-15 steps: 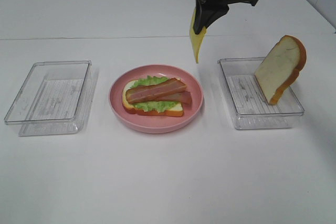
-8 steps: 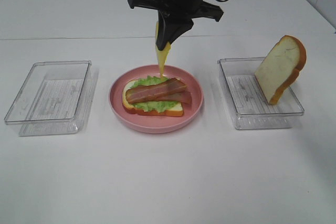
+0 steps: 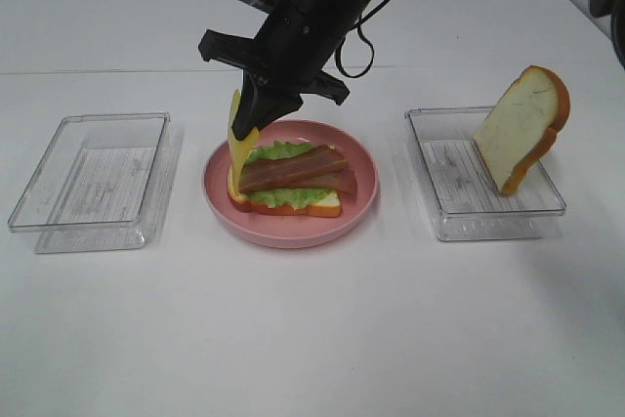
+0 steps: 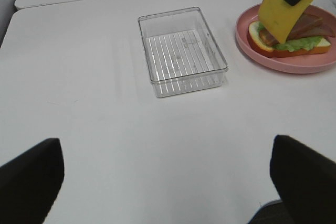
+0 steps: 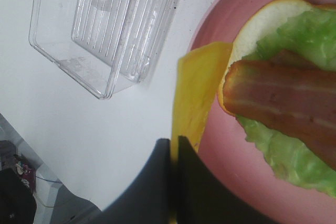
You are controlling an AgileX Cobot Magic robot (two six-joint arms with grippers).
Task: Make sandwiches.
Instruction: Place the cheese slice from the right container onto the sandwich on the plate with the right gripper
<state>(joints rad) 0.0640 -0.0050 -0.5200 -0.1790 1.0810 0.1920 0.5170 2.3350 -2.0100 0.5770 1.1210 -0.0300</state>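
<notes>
The left tool (image 4: 168,182) hangs back over the bare white surface (image 3: 312,339) with its jaws spread wide and nothing between them, probably to stay out of the way. In front of it sits the left tray (image 3: 93,178), which holds nothing. The right tool (image 3: 252,116) reaches across the middle, its jaws pressed together on the upper edge of the yellow cheese slice (image 3: 240,146). The slice dangles on edge, its lower end at the left end of the half-built sandwich (image 3: 288,200). Gripped this way, it can likely be laid flat across the bacon strips (image 3: 293,168). Those lie on lettuce (image 3: 278,150) and bread on the pink plate (image 3: 220,204). Further right, the last bread slice (image 3: 518,129) leans upright in the right tray (image 3: 488,217), presumably kept for the top.
</notes>
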